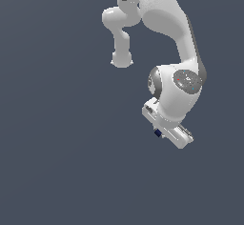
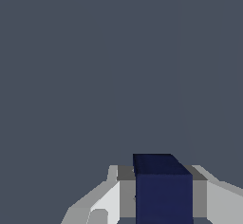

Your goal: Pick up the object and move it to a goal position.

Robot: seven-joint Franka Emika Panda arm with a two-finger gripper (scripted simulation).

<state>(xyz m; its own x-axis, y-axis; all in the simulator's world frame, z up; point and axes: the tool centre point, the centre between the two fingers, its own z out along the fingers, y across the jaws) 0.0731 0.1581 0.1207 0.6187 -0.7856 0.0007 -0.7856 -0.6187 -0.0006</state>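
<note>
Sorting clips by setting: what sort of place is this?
Likely a bare simulator scene: flat grey backdrop, a smooth rendered white arm, and its gripper closed on a navy block.

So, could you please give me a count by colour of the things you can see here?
Dark navy-blue: 1, the cube between the gripper's fingers.
White: 1, the robot arm.
Total: 2.

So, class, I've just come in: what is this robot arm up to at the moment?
A white Panda arm is holding a small navy-blue block in its gripper. The wrist view shows the block clamped between the grey fingers. No goal marker shows in either view, so how far along the move is cannot be told.
</note>
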